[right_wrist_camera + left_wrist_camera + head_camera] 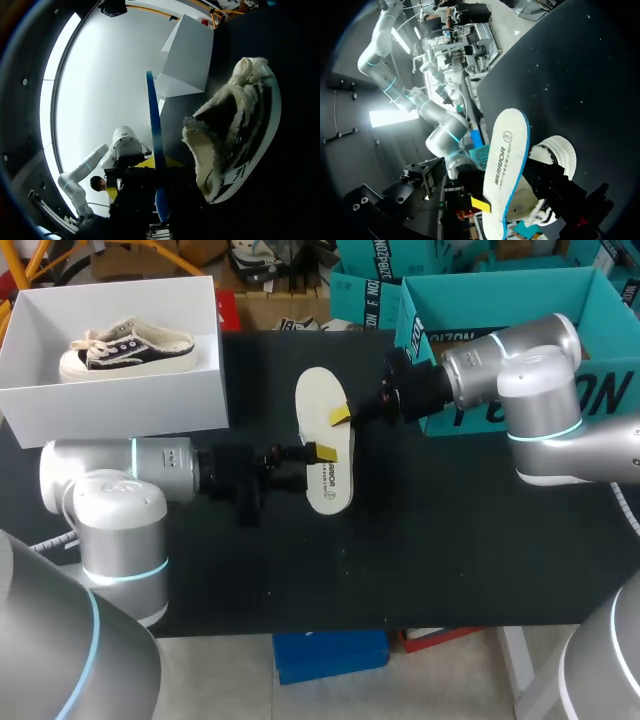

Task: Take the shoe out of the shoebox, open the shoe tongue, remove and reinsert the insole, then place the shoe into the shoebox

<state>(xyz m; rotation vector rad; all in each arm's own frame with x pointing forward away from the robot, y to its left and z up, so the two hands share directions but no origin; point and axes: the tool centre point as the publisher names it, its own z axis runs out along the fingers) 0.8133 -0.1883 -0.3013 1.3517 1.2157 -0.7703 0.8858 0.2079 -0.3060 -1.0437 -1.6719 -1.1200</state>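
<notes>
Head view gives you the insole (322,400) over mid-bench, its long axis running from the far side toward the robot, printed end nearer the robot. The left jaws pinch it from its left edge, low on its length, and the right jaws pinch its right edge a little farther up, so both arms hold it at once. In the right wrist view the shoe (235,130) lies on the bench (450,540) under the insole, fleecy mouth turned toward it and its length roughly parallel. I judge the reinsert turns on tipping one end of the insole into that mouth, and the right arm (520,370) looks the nearer to the shoe. The shoebox (120,400), holding a second shoe (128,345), stands well apart at the far left; the bench's near edge is also well off.
</notes>
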